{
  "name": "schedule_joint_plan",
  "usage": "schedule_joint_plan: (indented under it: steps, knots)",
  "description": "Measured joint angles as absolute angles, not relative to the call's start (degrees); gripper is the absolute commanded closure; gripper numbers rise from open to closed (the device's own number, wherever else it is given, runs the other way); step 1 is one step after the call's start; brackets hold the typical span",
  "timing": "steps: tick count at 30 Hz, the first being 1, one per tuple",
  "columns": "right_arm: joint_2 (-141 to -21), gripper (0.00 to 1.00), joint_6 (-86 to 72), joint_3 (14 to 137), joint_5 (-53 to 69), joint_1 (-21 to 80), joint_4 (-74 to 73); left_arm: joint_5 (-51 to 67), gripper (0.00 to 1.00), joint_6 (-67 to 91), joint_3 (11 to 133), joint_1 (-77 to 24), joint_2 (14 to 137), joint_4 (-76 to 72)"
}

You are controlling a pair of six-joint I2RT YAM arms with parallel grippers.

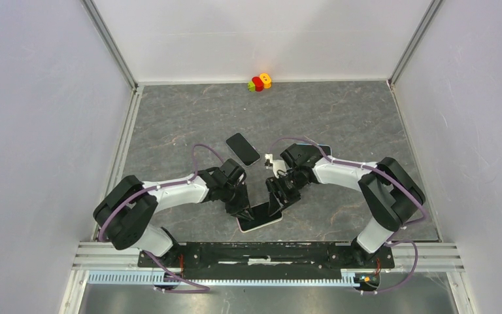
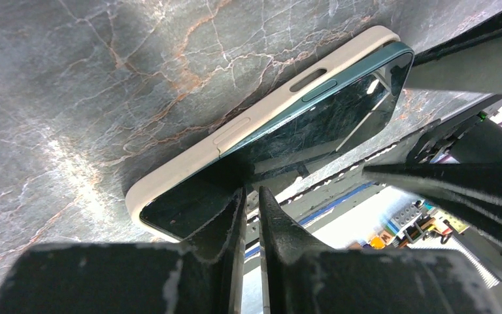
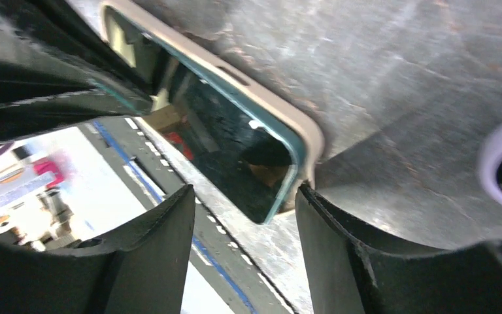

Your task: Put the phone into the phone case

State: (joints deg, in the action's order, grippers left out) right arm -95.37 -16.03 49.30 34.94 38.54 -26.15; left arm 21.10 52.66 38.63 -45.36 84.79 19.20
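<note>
Left wrist: left hand (image 2: 251, 216) hides near edge of phone (image 2: 314, 124).

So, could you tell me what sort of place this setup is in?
Likely a robot lab test cell: plain white walls on metal framing enclose a marble-patterned table, with the left arm and right arm bolted to a rail at its near edge.

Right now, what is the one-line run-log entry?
phone: partly in case | left gripper: shut, resting on phone | right gripper: open at corner
</note>
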Motion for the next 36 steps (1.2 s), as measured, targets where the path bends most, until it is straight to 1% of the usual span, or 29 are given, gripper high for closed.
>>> schedule_joint_plan:
  steps: [4, 8, 14, 19, 22, 25, 34, 36]
  knots:
    - [-94.3, 0.40, -14.1, 49.9, 29.9, 38.2, -29.3, 21.3, 0.82, 52.6, 39.1, -45.3, 85.3, 19.7]
    - [-92.5, 0.40, -13.0, 49.9, 25.5, 37.1, -32.5, 21.6, 0.82, 52.6, 39.7, -45.4, 86.0, 19.9]
    - [-91.6, 0.41, -12.5, 49.8, 25.1, 36.1, -33.5, 22.1, 0.82, 52.6, 40.2, -45.3, 86.6, 20.2]
    - [-91.6, 0.50, -13.6, 46.9, 29.9, 35.0, -29.6, 22.2, 0.82, 52.6, 40.3, -45.3, 86.7, 20.4]
    - [-91.8, 0.59, -14.5, 45.5, 32.7, 34.3, -27.5, 22.2, 0.82, 52.6, 40.3, -45.4, 86.7, 20.4]
    - [-93.4, 0.65, -15.0, 45.4, 34.2, 33.9, -26.4, 22.3, 0.82, 52.6, 40.3, -45.3, 86.7, 20.4]
    - [-95.1, 0.74, -14.6, 46.2, 35.6, 33.9, -26.6, 22.4, 0.82, 52.6, 40.4, -45.4, 86.8, 20.4]
    - [-95.1, 0.78, -14.3, 46.2, 35.2, 34.1, -26.7, 22.4, 0.82, 52.6, 40.8, -45.3, 87.2, 20.8]
